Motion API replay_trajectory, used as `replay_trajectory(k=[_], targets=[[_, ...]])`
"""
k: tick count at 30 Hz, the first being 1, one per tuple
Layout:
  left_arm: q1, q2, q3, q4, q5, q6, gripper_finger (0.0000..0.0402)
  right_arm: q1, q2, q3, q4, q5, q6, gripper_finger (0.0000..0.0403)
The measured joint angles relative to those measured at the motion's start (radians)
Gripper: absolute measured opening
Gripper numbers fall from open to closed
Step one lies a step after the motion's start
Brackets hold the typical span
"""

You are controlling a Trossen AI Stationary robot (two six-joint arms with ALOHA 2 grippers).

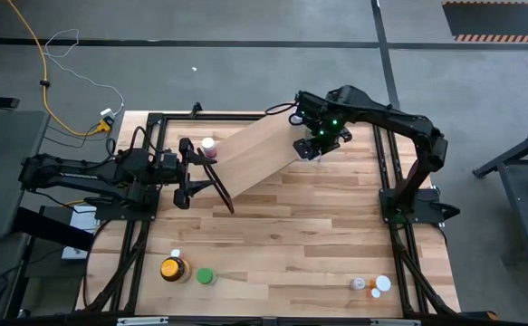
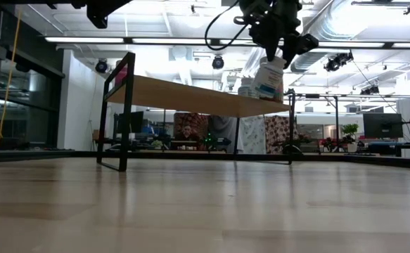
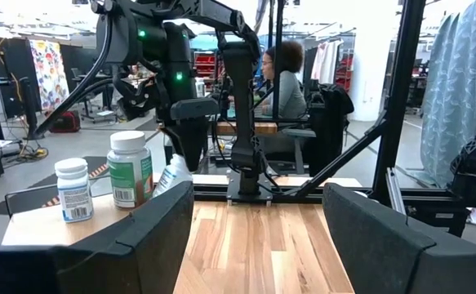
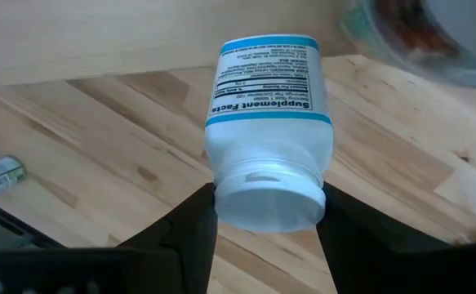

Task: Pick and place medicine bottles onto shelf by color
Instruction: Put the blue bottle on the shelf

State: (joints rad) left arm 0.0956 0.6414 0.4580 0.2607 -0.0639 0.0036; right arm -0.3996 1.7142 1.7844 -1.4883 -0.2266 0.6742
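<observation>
The shelf (image 1: 264, 149), a light-wood board on black wire frame ends, stands slantwise at the table's far middle. My right gripper (image 1: 311, 145) is above its right end, shut on a white bottle with a blue-edged label (image 4: 266, 106). That bottle also shows tilted in the low view (image 2: 268, 77) and the left wrist view (image 3: 172, 173). Two white-capped bottles (image 3: 74, 189) (image 3: 129, 167) stand on the board beside it. A white-capped pink bottle (image 1: 208, 145) stands on the left end. My left gripper (image 1: 191, 172) is open and empty at the shelf's left end. My right gripper pinches the white bottle's cap (image 4: 266, 196) between its two fingers (image 4: 190, 224), one on each side. The fingers come from above, slanting down. The bottle hangs tilted below them, base lowest and close over the board's right end; whether the base touches the board I cannot tell.
An amber jar with a yellow lid (image 1: 174, 269), a green bottle (image 1: 206, 276) and a small white one (image 1: 175, 254) stand near the front left. Some small bottles (image 1: 372, 285) stand at the front right. Bare tabletop (image 1: 291, 226) lies between them and the shelf. A person (image 3: 282, 77) sits beyond the table.
</observation>
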Motion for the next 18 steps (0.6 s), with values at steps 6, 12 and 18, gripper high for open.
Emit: replay_trajectory(k=[6,12,18], targets=[[0.000,0.000,0.000,0.000,0.000,0.000,0.0261,-0.006,0.001,0.000,0.001,0.033,0.001,0.0174],[0.000,0.000,0.000,0.000,0.000,0.000,0.0261,-0.006,0.016,0.000,0.022,0.044,0.000,0.0174],[0.000,0.000,0.000,-0.001,0.000,0.000,0.0261,-0.005,0.040,0.001,0.013,0.031,-0.001,0.0174]])
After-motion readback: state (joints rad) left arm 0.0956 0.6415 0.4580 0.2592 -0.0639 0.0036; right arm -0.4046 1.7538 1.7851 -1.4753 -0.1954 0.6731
